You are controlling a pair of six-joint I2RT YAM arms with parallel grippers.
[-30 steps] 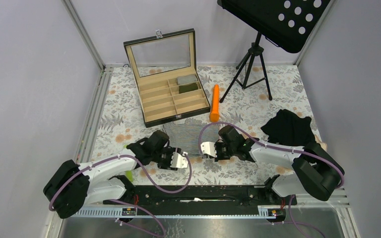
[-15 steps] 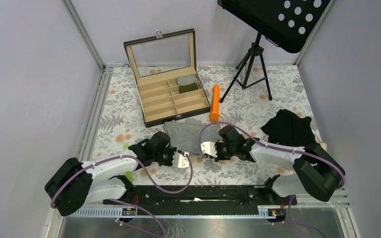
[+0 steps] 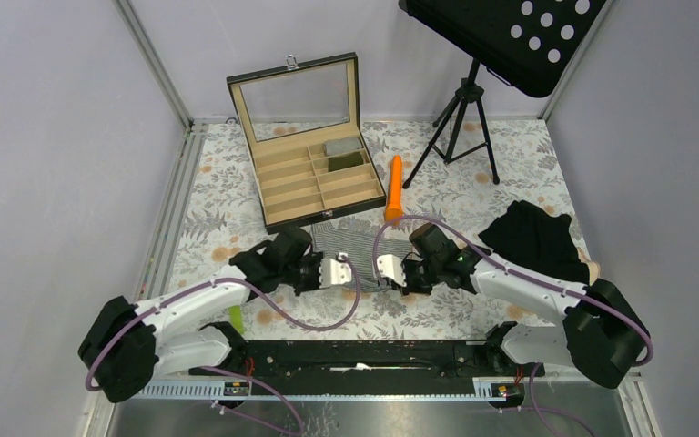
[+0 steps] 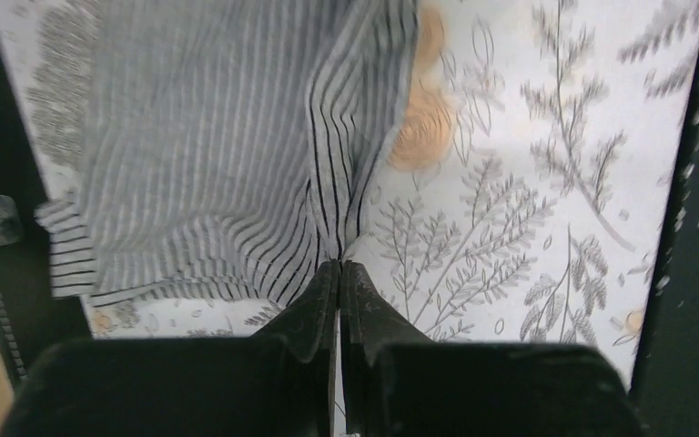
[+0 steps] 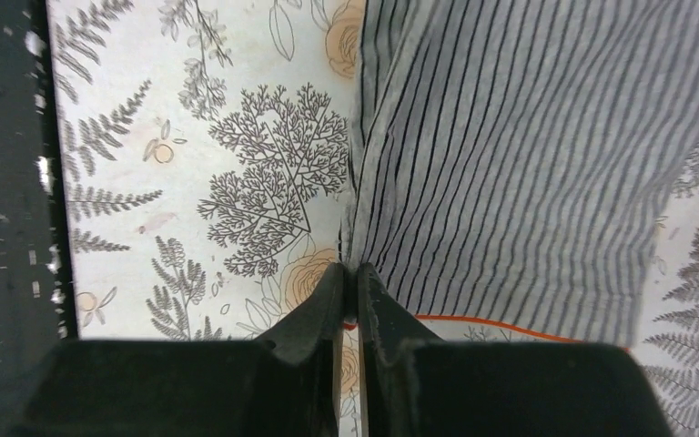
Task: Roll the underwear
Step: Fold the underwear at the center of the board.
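Observation:
The light grey pinstriped underwear [image 3: 357,244] lies on the floral table between my two grippers, just in front of the box. My left gripper [image 3: 335,271] is shut on its near left corner; in the left wrist view the cloth [image 4: 227,164] puckers into my closed fingertips [image 4: 339,266]. My right gripper [image 3: 384,269] is shut on its near right edge; in the right wrist view the cloth [image 5: 528,164] gathers at my closed tips [image 5: 350,267], with an orange hem line showing. A pile of black underwear [image 3: 532,238] lies at the right.
An open compartment box [image 3: 319,177] with two rolled pieces stands behind the cloth. An orange carrot-shaped stick [image 3: 394,188] lies beside it. A tripod music stand [image 3: 462,114] is at the back right. A small green piece [image 3: 235,318] lies by my left arm.
Both grippers have risen a little, holding the striped underwear.

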